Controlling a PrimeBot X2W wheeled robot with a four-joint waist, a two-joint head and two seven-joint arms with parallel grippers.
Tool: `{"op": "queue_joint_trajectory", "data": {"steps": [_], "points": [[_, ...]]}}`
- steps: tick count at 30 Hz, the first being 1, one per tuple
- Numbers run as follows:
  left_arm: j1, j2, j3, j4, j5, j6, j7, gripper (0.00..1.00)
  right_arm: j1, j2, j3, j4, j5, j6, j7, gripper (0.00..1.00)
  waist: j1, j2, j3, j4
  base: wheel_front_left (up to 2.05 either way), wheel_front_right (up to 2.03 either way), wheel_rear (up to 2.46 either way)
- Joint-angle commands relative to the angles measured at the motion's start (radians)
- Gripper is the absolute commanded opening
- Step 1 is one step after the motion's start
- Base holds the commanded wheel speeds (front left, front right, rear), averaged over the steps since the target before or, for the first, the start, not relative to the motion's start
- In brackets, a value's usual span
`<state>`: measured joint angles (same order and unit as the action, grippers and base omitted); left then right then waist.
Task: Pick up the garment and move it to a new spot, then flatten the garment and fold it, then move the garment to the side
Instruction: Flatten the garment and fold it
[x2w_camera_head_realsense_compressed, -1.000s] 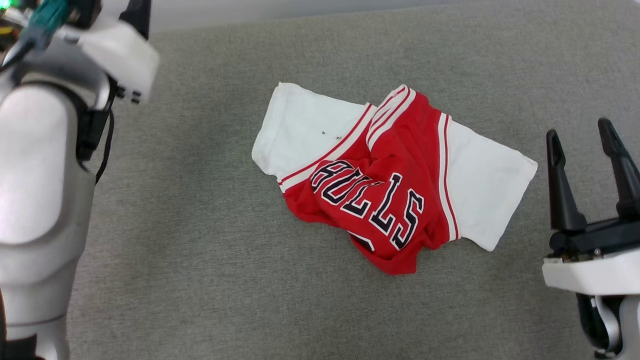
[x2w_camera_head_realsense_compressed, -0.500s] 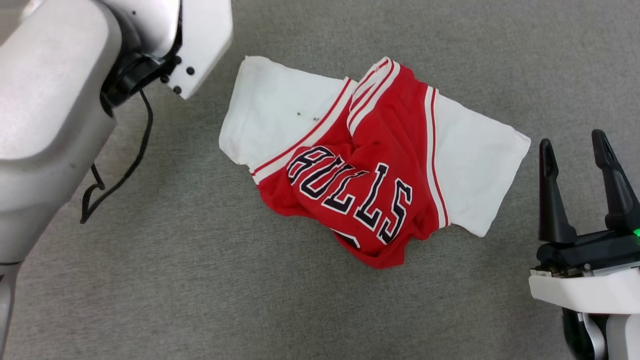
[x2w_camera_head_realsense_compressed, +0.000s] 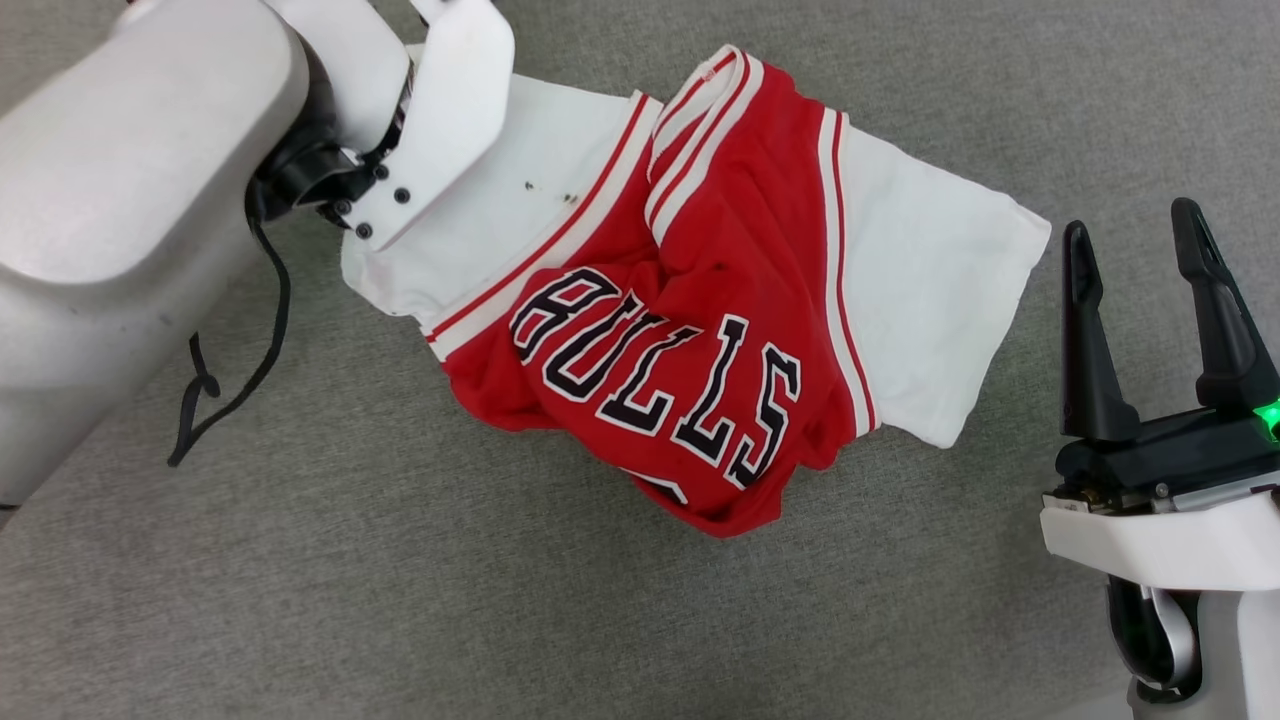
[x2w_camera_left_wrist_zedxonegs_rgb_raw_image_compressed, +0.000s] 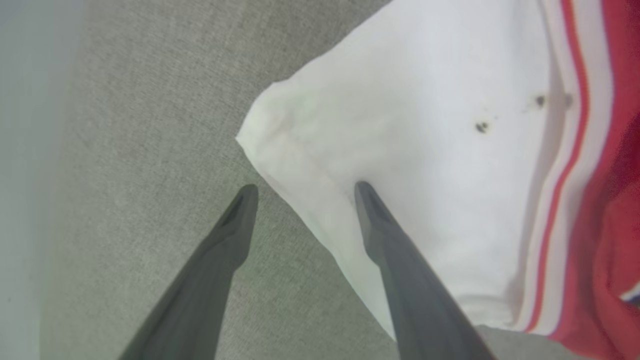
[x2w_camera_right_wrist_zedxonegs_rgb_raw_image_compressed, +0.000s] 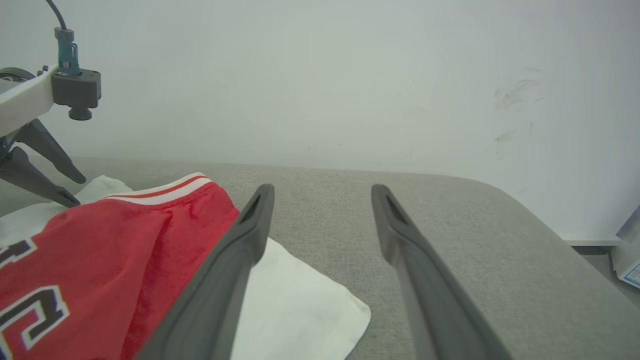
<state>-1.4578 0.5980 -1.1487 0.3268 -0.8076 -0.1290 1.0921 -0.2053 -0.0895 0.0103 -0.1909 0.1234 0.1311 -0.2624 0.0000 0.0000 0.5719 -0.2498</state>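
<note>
Down came my left pincer (x2w_camera_left_wrist_zedxonegs_rgb_raw_image_compressed: 305, 186), open, over the Bulls jersey (x2w_camera_head_realsense_compressed: 700, 300) sleeve edge; right pincer (x2w_camera_head_realsense_compressed: 1131, 220) open too.

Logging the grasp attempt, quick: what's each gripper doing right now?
Left gripper: open, empty, astride the white sleeve edge of the jersey.
Right gripper: open, empty, beside the jersey.
</note>
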Motion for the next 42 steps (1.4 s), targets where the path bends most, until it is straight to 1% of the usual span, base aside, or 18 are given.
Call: {"op": "queue_joint_trajectory", "data": {"steps": [1,5,9,10,11,15,18,20,22,25,29,31,34,36,38,42], "points": [[-0.013,0.006,-0.016,0.002,-0.011,0.001,0.006,1.00,-0.014,0.007,0.001,-0.002,0.004,-0.001,-0.003,1.00,0.0000,0.0000,0.021,-0.014,0.00,0.00,0.00],[0.006,0.018,-0.090,0.014,-0.034,0.000,0.036,1.00,-0.028,0.009,0.003,0.004,0.006,-0.001,-0.003,1.00,0.0000,0.0000,0.042,-0.024,0.00,0.00,0.00],[0.025,0.035,-0.133,0.007,-0.039,0.000,0.041,1.00,-0.046,0.007,0.011,0.014,0.005,-0.001,-0.003,1.00,0.0000,0.0000,0.052,-0.030,0.00,0.00,0.00],[0.027,0.038,-0.138,0.006,-0.040,0.000,0.037,0.10,-0.048,0.006,0.011,0.016,0.005,-0.001,-0.003,1.00,0.0000,0.0000,0.052,-0.029,0.00,0.00,0.00],[0.029,0.040,-0.140,0.004,-0.045,0.000,0.035,0.00,-0.047,0.004,0.011,0.019,0.004,-0.001,-0.003,1.00,0.0000,0.0000,0.050,-0.027,0.00,0.00,0.00],[-0.004,0.034,-0.133,-0.006,-0.066,0.001,-0.034,0.00,-0.047,-0.007,0.002,0.029,0.000,-0.001,-0.003,1.00,0.0000,0.0000,0.025,-0.002,0.00,0.00,0.00],[-0.030,0.030,-0.127,-0.041,-0.079,0.001,-0.102,0.00,-0.034,-0.018,-0.009,0.039,-0.003,-0.001,-0.003,1.00,0.0000,0.0000,-0.011,0.027,0.00,0.00,0.00],[-0.037,0.040,-0.127,-0.073,-0.089,0.001,-0.141,0.00,-0.018,-0.025,-0.021,0.043,-0.003,-0.001,-0.003,1.00,0.0000,0.0000,-0.038,0.052,0.00,0.00,0.00],[-0.035,0.068,-0.128,-0.105,-0.092,0.001,-0.169,0.00,-0.006,-0.031,-0.030,0.047,-0.004,-0.001,-0.003,1.00,0.0000,0.0000,-0.064,0.078,0.00,0.00,0.00],[-0.010,0.126,-0.129,-0.145,-0.112,0.001,-0.201,0.00,0.011,-0.038,-0.042,0.052,-0.008,-0.001,-0.003,1.00,0.0000,0.0000,-0.095,0.110,0.00,0.00,0.00],[0.030,0.237,-0.121,-0.150,-0.124,0.009,-0.228,0.00,0.023,-0.047,-0.040,0.054,-0.012,-0.001,-0.003,1.00,0.0000,0.0000,-0.116,0.134,0.00,0.00,0.00],[0.066,0.288,-0.123,-0.139,-0.125,0.023,-0.233,0.00,0.023,-0.050,-0.037,0.053,-0.013,-0.001,-0.003,1.00,0.0000,0.0000,-0.117,0.138,0.00,0.00,0.00],[0.127,0.341,-0.119,-0.108,-0.154,0.062,-0.261,0.00,0.021,-0.055,-0.032,0.055,-0.012,-0.001,-0.003,1.00,0.0000,0.0000,-0.112,0.136,0.00,0.00,0.00],[0.172,0.367,-0.118,-0.082,-0.176,0.086,-0.284,0.00,0.022,-0.057,-0.029,0.058,-0.010,-0.001,-0.003,1.00,0.0000,0.0000,-0.104,0.131,0.00,0.00,0.00],[0.219,0.381,-0.118,-0.051,-0.203,0.106,-0.307,0.00,0.022,-0.060,-0.028,0.059,-0.008,-0.001,-0.003,1.00,0.0000,0.0000,-0.096,0.124,0.00,0.00,0.00],[0.304,0.371,-0.128,-0.001,-0.244,0.112,-0.329,0.00,0.022,-0.063,-0.031,0.062,-0.005,-0.001,-0.003,1.00,0.0000,0.0000,-0.091,0.120,0.00,0.00,0.00]]}}
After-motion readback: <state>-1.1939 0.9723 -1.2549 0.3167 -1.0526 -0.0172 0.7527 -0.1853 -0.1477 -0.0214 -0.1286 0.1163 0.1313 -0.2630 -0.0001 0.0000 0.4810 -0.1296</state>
